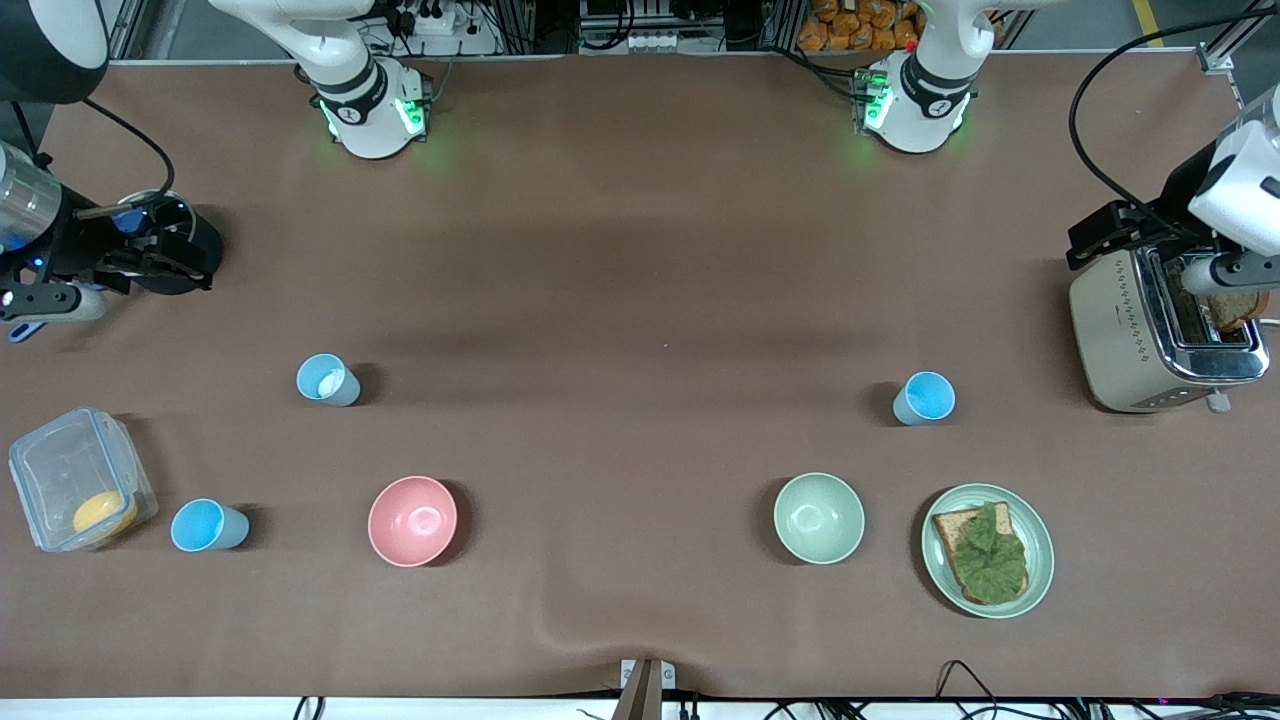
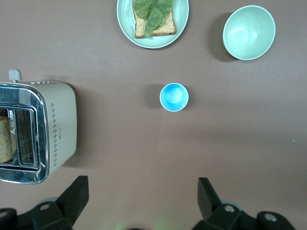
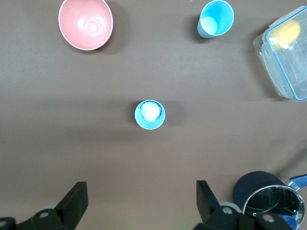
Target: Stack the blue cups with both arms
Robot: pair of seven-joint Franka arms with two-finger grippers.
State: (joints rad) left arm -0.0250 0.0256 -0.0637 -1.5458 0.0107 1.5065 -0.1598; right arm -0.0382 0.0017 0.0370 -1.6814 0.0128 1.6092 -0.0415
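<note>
Blue cups stand apart on the worktop (image 1: 640, 300), none nested, so we judge the task is at its start. One with a whitish patch inside (image 1: 327, 380) sits toward the right arm's end, another (image 1: 208, 526) nearer the front camera beside a clear box (image 1: 80, 492), the third (image 1: 924, 398) toward the left arm's end.

We hold the left claw (image 2: 141, 201) high over the third cup and the right claw (image 3: 139, 201) over the patched cup, both with jaws spread and empty. Next, each should descend and close on its cup's rim.

A pink bowl (image 1: 412, 520), green bowl (image 1: 818, 517), plate with toast (image 1: 987, 549) and toaster (image 1: 1160, 325) stand clear of any likely path.
</note>
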